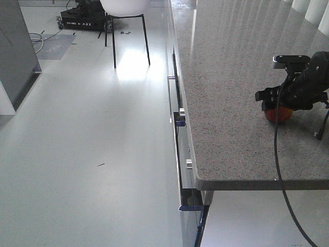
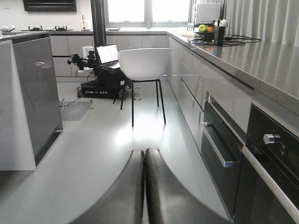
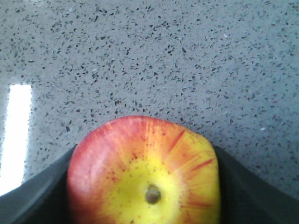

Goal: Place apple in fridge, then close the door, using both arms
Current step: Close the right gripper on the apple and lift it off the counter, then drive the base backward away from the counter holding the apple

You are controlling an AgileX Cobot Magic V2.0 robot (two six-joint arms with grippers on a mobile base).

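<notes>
You see one apple (image 3: pixel 145 172) on the counter (image 1: pixel 231 77), stem end facing the right wrist view. Your right gripper (image 1: pixel 280 104) grasps it, one finger each side. Your left gripper (image 2: pixel 145 186) is clenched on nothing, two fingers touching, a little above counter height. Farther off are one white chair (image 2: pixel 144 63) and one black cart (image 2: pixel 100 87).

Right arm (image 1: pixel 307 80) is entering the front view at 3 o'clock, with the wrist angling down toward 8 o'clock. Right gripper (image 1: pixel 278 107) is clamping the apple (image 3: pixel 145 172). Its black fingers (image 3: pixel 32 205) are touching the fruit at 9 o'clock and 3 o'clock. Left gripper (image 2: pixel 145 186) is showing at 6 o'clock in its own wrist view. Its two dark fingers are pressing flat together, holding nothing and pointing roughly level.
</notes>
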